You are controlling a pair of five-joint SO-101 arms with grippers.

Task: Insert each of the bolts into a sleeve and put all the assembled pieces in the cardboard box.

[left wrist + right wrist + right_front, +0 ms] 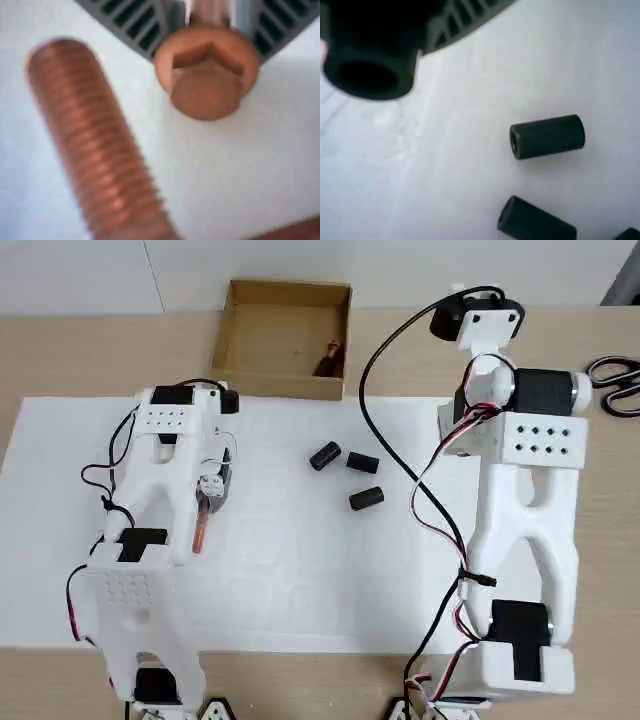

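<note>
My left gripper (207, 508) is low over the left part of the white sheet, shut on the shank of a copper bolt (207, 75) between its grey fingers (125, 17). A second copper bolt (95, 145) lies on the sheet right beside it. My right gripper (452, 430) is at the sheet's right side, shut on a black sleeve (367, 67) next to its ribbed finger (465, 20). Three black sleeves (325, 455) (362, 462) (367, 499) lie loose mid-sheet. The cardboard box (240, 335) at the back holds one dark piece (330, 362).
The white sheet (300, 580) covers most of the wooden table. Scissors (615, 380) lie at the right edge. A black cable (385, 430) loops from the right arm over the sheet near the sleeves.
</note>
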